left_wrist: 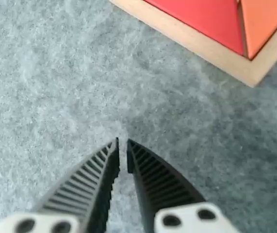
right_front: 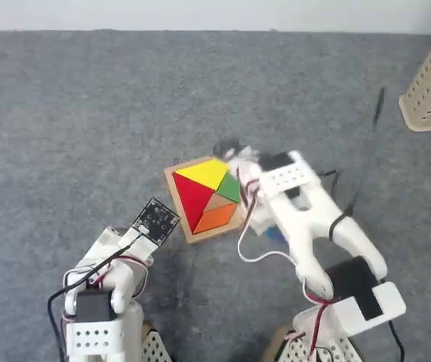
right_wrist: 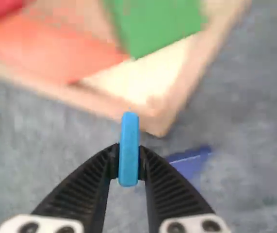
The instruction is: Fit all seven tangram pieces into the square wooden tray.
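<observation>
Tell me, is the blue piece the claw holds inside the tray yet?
Not yet. The right gripper is shut on the blue piece, held on edge over the carpet, just outside the tray corner.

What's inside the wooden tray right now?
Five pieces sit in the wooden tray: red, yellow, green, orange, tan; one corner patch is bare. From above, the right arm covers that corner, so anything else there is hidden.
</observation>
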{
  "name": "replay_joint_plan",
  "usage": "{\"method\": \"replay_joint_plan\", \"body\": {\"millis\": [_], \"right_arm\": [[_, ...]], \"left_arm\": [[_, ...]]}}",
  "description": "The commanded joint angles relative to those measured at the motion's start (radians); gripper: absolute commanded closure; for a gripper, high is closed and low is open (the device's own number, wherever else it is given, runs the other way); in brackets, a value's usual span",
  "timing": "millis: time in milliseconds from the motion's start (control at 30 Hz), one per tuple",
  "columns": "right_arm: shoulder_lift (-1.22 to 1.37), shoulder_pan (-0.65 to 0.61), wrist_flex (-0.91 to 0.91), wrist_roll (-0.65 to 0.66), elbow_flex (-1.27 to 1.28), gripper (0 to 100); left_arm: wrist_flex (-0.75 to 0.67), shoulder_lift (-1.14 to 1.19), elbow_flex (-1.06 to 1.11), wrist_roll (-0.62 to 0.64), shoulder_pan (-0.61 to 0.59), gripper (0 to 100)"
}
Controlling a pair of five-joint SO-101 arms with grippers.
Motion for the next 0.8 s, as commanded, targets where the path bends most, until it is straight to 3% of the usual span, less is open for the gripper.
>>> {"method": "replay_joint_plan", "body": {"millis": [0,333,767], "right_arm": [[-0.068,0.018,0.024,-0.106,-0.203,99.3],[0.389,0.001,0.116,-0.292,-0.838,99.3],[0.886,-0.010,0.374,-0.298,-1.453,99.3]], "left_arm": [[0.003,-0.017,-0.010,-0.002,-0.005,98],[0.003,-0.017,-0.010,-0.002,-0.005,98],[0.003,-0.017,-0.010,-0.002,-0.002,98]]}}
